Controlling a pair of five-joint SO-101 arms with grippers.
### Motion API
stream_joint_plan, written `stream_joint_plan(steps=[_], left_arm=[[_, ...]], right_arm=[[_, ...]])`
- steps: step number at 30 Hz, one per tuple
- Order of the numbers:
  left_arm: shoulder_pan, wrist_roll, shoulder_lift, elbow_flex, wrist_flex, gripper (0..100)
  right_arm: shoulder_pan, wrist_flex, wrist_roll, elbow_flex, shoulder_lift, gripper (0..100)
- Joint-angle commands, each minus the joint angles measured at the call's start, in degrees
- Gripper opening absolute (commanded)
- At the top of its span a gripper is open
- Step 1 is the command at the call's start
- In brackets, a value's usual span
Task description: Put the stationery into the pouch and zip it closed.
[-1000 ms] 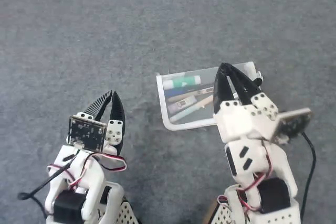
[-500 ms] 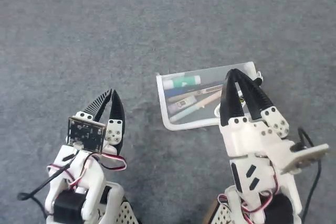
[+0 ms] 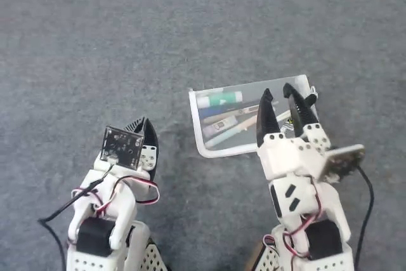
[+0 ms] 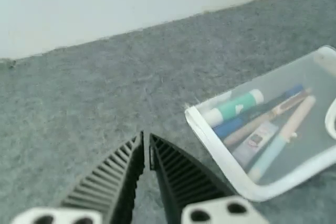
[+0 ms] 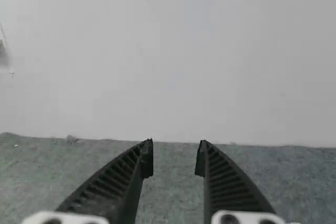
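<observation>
My grey felt table point(image 3: 95, 49) holds a clear, white-edged plastic pouch point(image 3: 216, 152). My right gripper point(image 3: 277, 91) hangs above the pouch's right end, jaws apart. My left gripper point(image 3: 142, 122), left of the pouch, is pinched closed and empty. Inside lie pens point(image 3: 238, 122) and a green-and-white glue stick point(image 3: 220, 99). I'd pin the pouch before zipping.
</observation>
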Motion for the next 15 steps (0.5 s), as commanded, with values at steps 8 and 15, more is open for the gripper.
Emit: stream_joint_plan(steps=[8,15], left_arm=[[-0.4,0.4,-1.2,16.7,-18.2,2],[-0.4,0.6,-1.0,16.5,-17.1,2]], right_arm=[[9.5,-0.2,0.7,10.1,-0.7,13.4],[11.5,0.1,0.7,17.6,-0.7,13.4]])
